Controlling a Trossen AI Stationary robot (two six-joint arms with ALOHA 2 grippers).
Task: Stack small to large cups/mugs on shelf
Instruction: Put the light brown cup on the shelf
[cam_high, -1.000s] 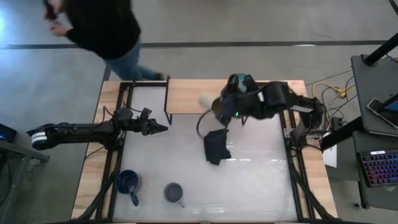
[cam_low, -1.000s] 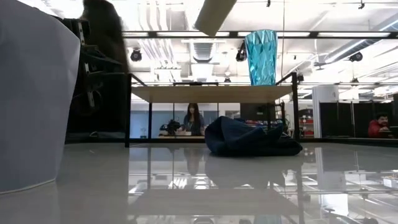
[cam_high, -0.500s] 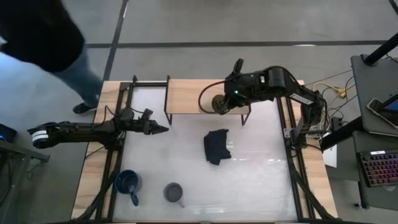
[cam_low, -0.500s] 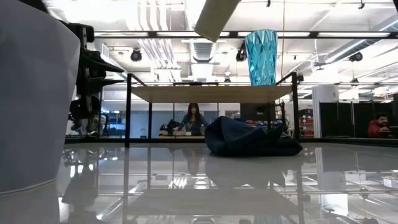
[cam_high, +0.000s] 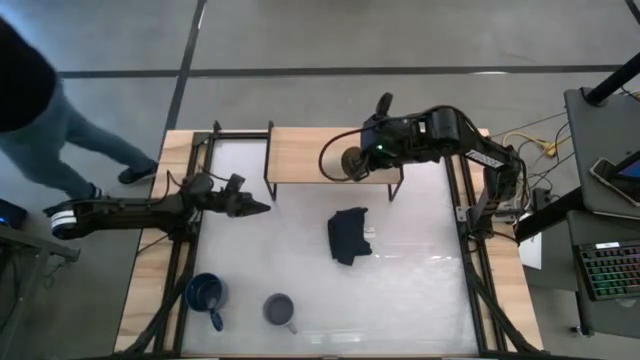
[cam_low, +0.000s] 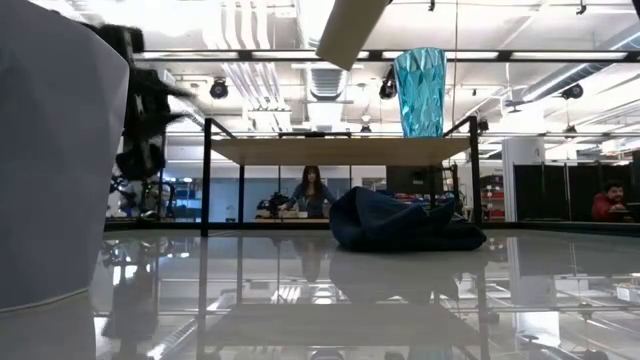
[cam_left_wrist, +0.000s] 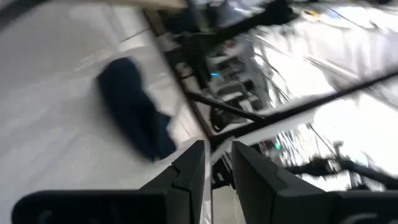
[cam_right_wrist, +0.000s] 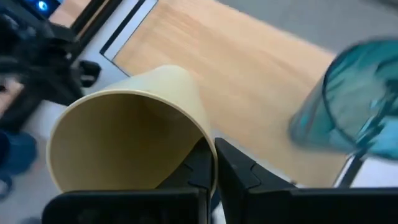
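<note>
From above, at the far middle of the white surface (cam_high: 420, 290), the right gripper (cam_high: 356, 163) holds the beige cup (cam_high: 351, 163) tipped over the light-wood shelf (cam_high: 300, 152), its mouth turned toward the camera. The left gripper (cam_high: 262, 207) waits over the left part of the surface, jaws drawn to a point. A crumpled navy cloth (cam_high: 348, 234) lies mid-surface; the dark blue mug (cam_high: 205, 293) and the grey-lavender mug (cam_high: 279, 310) stand near the front left.

At table height, the faceted translucent teal mug (cam_low: 420, 92) stands upright on the right end of the shelf board (cam_low: 340, 150), which rests on thin black legs. The beige cup (cam_low: 350, 28) hangs tilted above the board, clear of it. The cloth (cam_low: 400, 222) sits beneath.

Past the left wrist, the jaws are almost together, holding nothing, with the cloth (cam_left_wrist: 134, 124) beyond.

Past the right wrist, smooth matte beige cup (cam_right_wrist: 127, 140) fills the view, its rim wall pinched between closed jaws; the teal mug (cam_right_wrist: 351, 96) stands beside on grained wood (cam_right_wrist: 249, 68).
</note>
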